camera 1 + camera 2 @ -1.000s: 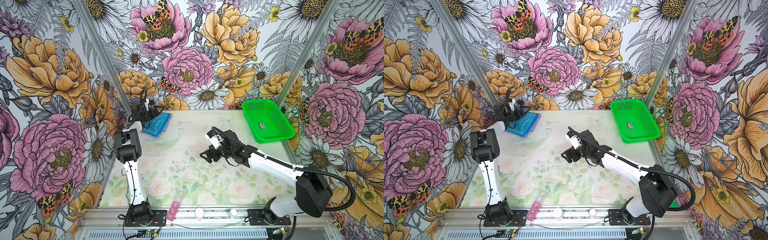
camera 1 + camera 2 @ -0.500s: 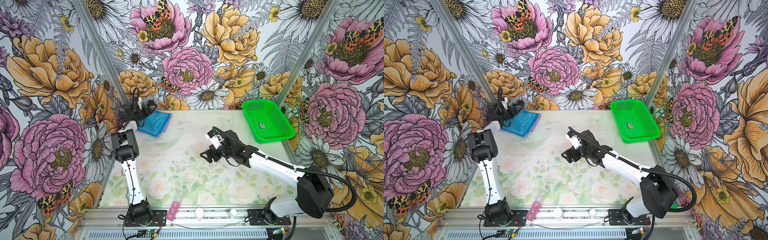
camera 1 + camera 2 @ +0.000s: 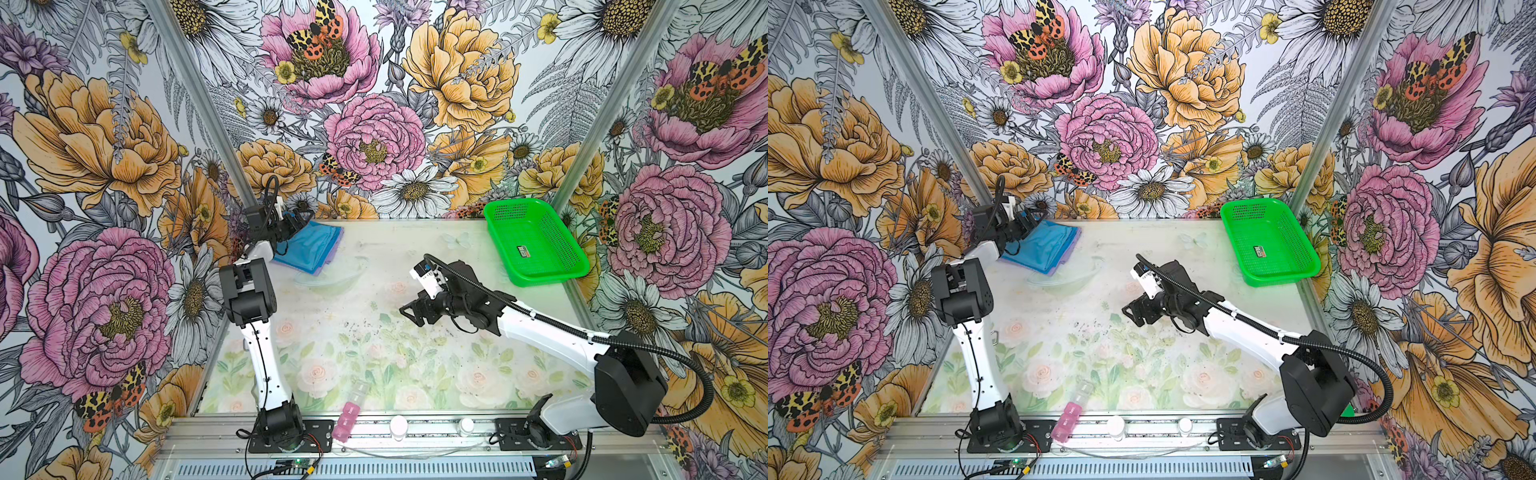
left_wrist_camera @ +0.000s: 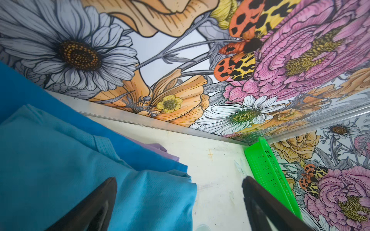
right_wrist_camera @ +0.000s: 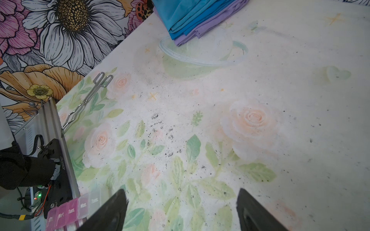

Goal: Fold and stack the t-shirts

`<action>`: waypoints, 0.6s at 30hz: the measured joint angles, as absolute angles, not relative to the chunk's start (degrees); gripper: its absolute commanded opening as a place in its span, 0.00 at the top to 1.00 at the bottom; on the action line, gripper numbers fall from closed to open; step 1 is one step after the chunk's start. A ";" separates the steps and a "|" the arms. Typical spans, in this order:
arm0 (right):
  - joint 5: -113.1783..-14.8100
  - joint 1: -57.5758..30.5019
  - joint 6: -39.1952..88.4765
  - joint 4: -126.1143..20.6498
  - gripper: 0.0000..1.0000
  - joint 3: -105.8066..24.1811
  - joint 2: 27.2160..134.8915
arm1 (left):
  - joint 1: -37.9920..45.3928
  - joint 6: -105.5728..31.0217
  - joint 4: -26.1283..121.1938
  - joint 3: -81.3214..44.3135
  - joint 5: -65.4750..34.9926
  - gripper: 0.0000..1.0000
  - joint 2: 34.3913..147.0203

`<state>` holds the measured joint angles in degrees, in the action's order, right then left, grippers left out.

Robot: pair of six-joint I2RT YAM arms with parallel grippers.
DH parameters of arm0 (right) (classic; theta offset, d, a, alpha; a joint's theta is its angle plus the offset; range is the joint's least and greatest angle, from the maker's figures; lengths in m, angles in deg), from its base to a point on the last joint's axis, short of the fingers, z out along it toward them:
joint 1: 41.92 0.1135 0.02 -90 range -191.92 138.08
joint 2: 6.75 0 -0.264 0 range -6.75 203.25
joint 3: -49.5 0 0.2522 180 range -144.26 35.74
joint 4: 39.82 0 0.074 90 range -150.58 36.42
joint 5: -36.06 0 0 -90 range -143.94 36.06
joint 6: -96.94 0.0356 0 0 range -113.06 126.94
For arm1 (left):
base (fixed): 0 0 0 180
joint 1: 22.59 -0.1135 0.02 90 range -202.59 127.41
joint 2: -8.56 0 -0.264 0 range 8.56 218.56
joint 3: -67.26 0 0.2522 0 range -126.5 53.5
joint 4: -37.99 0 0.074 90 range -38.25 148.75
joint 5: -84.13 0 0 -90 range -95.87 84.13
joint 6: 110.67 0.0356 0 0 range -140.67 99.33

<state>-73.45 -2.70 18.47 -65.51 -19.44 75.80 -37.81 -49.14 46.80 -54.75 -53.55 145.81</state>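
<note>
surface: a pale table (image 3: 374, 345) printed with faded roses, speckled with dark crumbs.
room: floral walls (image 3: 374, 124) on three sides; a green basket (image 3: 536, 249) at the far right corner.
laundry: the folded t-shirts (image 3: 311, 247), teal on blue on lavender, lie stacked at the far left corner.
left side: your left gripper (image 3: 305, 217) sits at the stack's far left corner, jaws spread wide, holding nothing.
right side: your right gripper (image 3: 409, 313) hovers mid-table, well apart from the stack, jaws parted, empty.

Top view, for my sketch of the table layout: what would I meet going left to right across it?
Stack of folded teal, blue and lavender cloth t-shirts → right arm's black gripper → green plastic mesh basket.
</note>
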 measured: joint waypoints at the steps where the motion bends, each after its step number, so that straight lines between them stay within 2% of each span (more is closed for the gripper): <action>1: -73.45 -2.70 18.47 -65.51 0.13 -19.44 75.80 | -37.62 -49.03 46.56 -54.55 -53.55 0.01 144.98; 5: -73.45 -2.30 18.45 -65.51 0.12 -19.44 75.80 | -36.22 -49.36 43.72 -53.02 -53.77 0.01 143.50; 18: -73.45 -2.13 18.43 -65.53 0.13 -19.44 75.69 | -30.36 -58.58 25.97 -37.13 -54.64 0.01 143.32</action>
